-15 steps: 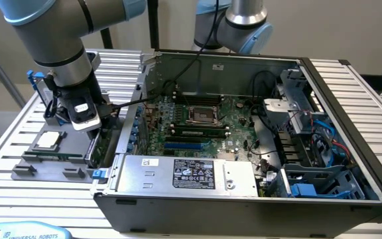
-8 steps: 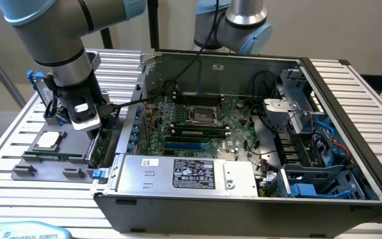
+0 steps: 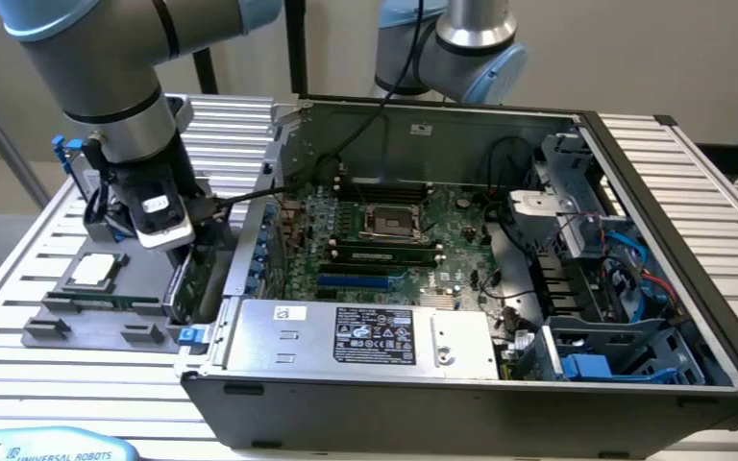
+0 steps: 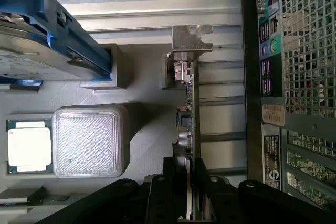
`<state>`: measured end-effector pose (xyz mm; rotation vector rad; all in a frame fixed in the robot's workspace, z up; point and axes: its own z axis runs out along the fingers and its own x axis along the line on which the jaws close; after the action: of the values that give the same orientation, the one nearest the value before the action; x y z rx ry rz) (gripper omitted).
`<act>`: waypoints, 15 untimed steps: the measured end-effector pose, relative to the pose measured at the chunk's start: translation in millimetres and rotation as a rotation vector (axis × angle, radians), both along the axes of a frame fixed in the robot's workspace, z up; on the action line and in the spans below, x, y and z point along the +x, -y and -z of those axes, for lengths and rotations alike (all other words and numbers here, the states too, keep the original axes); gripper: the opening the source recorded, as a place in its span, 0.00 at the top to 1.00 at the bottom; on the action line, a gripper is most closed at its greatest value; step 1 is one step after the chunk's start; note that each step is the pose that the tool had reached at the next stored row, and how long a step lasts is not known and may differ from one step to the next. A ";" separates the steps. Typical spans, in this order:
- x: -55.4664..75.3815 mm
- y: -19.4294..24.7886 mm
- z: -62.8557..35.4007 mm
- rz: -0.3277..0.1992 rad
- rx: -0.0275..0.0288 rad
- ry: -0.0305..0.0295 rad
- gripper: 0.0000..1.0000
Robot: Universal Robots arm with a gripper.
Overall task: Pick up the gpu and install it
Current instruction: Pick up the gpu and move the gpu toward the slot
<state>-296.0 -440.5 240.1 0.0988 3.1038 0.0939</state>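
Note:
The gpu [image 3: 189, 280] stands on edge at the right end of the grey parts tray [image 3: 87, 331], just outside the computer case's left wall. In the wrist view the gpu [image 4: 190, 108] appears edge-on, its silver end bracket [image 4: 191, 38] farthest from the camera. My gripper [image 3: 172, 252] reaches down onto the card's top edge. My gripper [image 4: 191, 200] has a black finger pressed against each face of the card, shut on it. Whether the card has left its tray slot I cannot tell.
The open computer case [image 3: 676, 221] lies to the exterior view's right, with its motherboard [image 3: 395, 230], blue expansion slots [image 3: 362, 281] and power supply [image 3: 356, 336]. The tray also holds a processor [image 3: 93, 272], a memory stick [image 3: 112, 301] and a blue-framed hard drive [image 4: 37, 51]. A second arm [image 3: 465, 43] stands behind the case.

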 end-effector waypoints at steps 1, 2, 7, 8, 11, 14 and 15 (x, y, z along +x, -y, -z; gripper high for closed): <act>0.0 0.0 -1.1 0.000 0.0000 0.0000 0.73; 0.0 0.0 -2.2 0.000 0.0001 0.0000 0.73; 0.0 0.0 -10.2 0.000 0.0002 0.0000 0.73; 0.0 0.0 -12.3 0.000 0.0002 0.0000 0.73; 0.0 0.0 -19.2 0.000 0.0002 0.0000 0.73; 0.0 0.0 -27.0 0.000 0.0002 0.0000 0.73; 0.0 0.0 -29.9 0.000 0.0003 0.0000 0.73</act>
<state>-296.0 -440.5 270.1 0.0987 3.1038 0.0943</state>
